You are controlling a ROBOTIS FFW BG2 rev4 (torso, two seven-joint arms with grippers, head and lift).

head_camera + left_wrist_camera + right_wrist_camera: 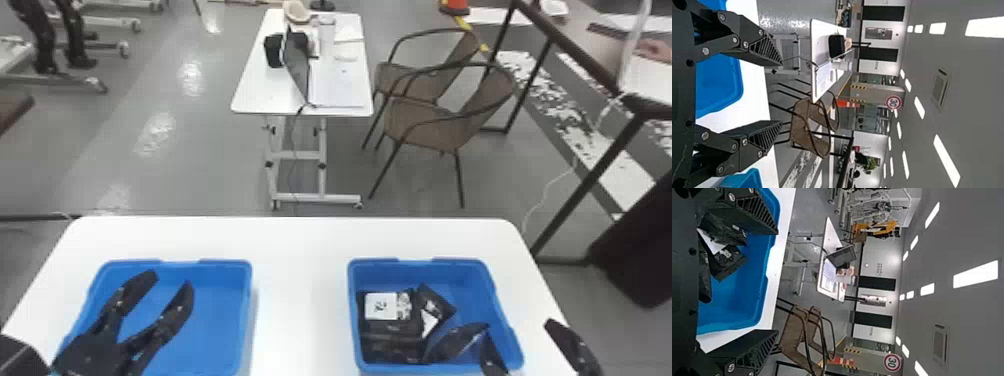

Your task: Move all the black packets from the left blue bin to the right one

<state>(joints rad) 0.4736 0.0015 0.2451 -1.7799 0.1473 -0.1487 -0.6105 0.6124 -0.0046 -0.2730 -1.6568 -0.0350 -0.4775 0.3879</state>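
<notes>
Plainly shows a white table (300, 250) bearing two blue bins set well apart, the left blue bin (220, 310) and the right blue bin (472, 295). Has black packets (395, 327) gathered in the right blue bin, mostly toward its left side in the head view: one lying with a white label (381, 306) facing up, one just beside it turned at an angle, also with a white patch, and more dark wrapping at the near end, partly overlapping. Shows the left gripper (171, 280) over the left blue bin, open, with both black fingers spread apart and nothing gripped. Shows the right gripper (517, 329) at the right side of the right blue bin, also wide open and gripping nothing, with one finger over the bin and the other out past its rim. In the right wrist view, shows that inner finger well above the black packets (721, 233), not touching them. Includes, farther back, a smaller white table (260, 97) with a laptop (298, 65) on it, and to its right two brown chairs (425, 132) with dark frames
</notes>
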